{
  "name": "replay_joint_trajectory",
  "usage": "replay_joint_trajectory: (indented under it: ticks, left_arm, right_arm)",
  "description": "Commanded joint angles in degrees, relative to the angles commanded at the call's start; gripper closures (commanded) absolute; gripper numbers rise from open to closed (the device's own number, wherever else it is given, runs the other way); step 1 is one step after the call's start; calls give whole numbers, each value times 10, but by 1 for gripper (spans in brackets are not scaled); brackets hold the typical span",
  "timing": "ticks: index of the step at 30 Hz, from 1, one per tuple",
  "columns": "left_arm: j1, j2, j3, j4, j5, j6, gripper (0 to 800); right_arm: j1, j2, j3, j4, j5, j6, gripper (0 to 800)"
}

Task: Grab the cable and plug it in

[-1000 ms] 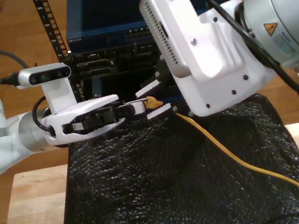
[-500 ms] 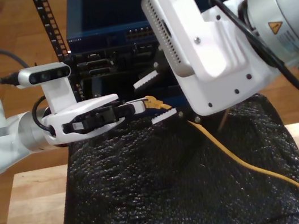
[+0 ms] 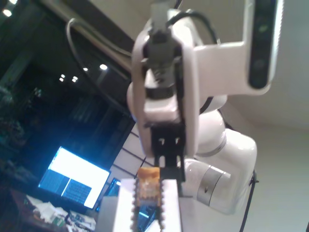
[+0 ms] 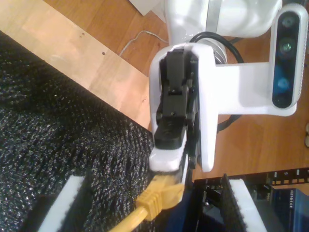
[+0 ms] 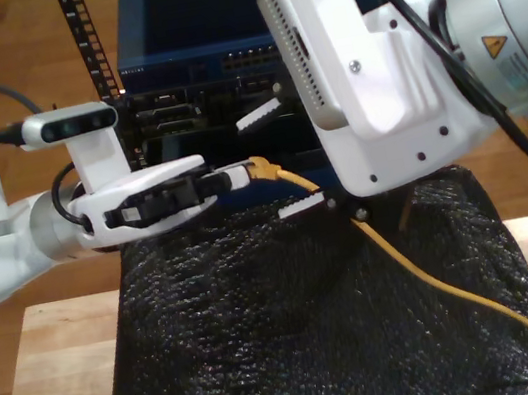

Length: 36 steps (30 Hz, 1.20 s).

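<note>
Where my first claw (image 5: 244, 172) clamps the cable (image 4: 159, 195), its end is hidden

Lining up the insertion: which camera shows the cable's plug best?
The second wrist view: the plug looks large and clear at my first gripper. The first wrist view shows it blurred; the exterior view, small.

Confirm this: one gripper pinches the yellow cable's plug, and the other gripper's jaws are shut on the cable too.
Wrong on the jaws. My first gripper pinches the plug of the cable, but my second gripper is open, per the second wrist view.
</note>
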Motion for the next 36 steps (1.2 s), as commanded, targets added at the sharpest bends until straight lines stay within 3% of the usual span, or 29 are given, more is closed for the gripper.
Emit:
replay_joint_trajectory:
  ticks: [25, 36]
  left_arm:
    - [2, 0, -6, -11, 13, 0, 767]
    - [3, 0, -7, -11, 22, 0, 767]
  right_arm:
    - [0, -4, 9, 0, -20, 1, 169]
    - [0, -4, 11, 0, -22, 2, 234]
